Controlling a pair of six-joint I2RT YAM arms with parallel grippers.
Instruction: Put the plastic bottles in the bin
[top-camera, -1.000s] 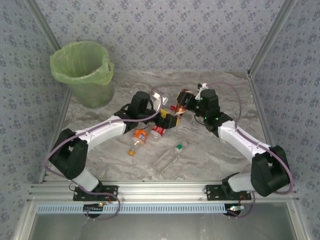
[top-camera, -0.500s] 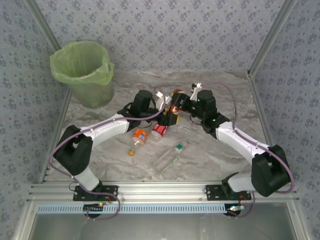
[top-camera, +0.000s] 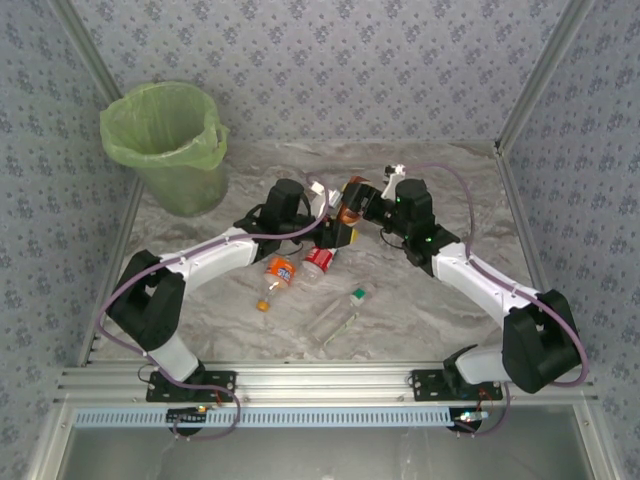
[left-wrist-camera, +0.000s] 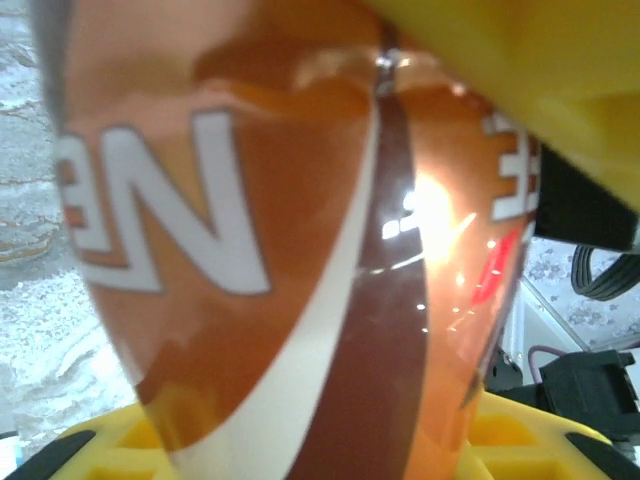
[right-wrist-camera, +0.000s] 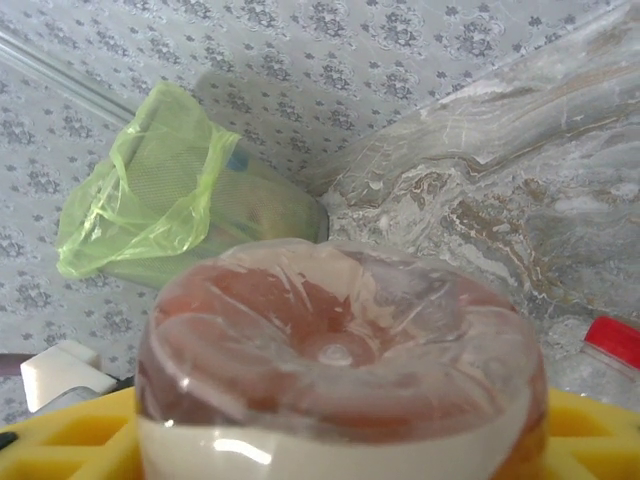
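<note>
A brown-and-orange-labelled plastic bottle (top-camera: 349, 203) hangs above mid-table between both grippers. My left gripper (top-camera: 335, 230) is shut on it; its label (left-wrist-camera: 280, 250) fills the left wrist view between yellow fingers (left-wrist-camera: 100, 445). My right gripper (top-camera: 364, 207) sits at the bottle's other end, and the clear base (right-wrist-camera: 340, 350) lies between its yellow fingers (right-wrist-camera: 590, 430); they stand partly open and are opening. The green-lined bin (top-camera: 165, 145) stands at the far left and shows in the right wrist view (right-wrist-camera: 180, 200). On the table lie an orange-labelled bottle (top-camera: 280, 273), a red-capped one (top-camera: 316, 260) and a clear green-capped one (top-camera: 340, 315).
Patterned walls with metal posts close in the marble table on three sides. The bin stands in the back left corner, well left of the grippers. The loose bottles lie just in front of the joined grippers. A red cap (right-wrist-camera: 612, 342) shows below the right gripper.
The right arm carried the brown-labelled bottle left to meet the left gripper. The left gripper's jaws went from open to shut on that bottle.
</note>
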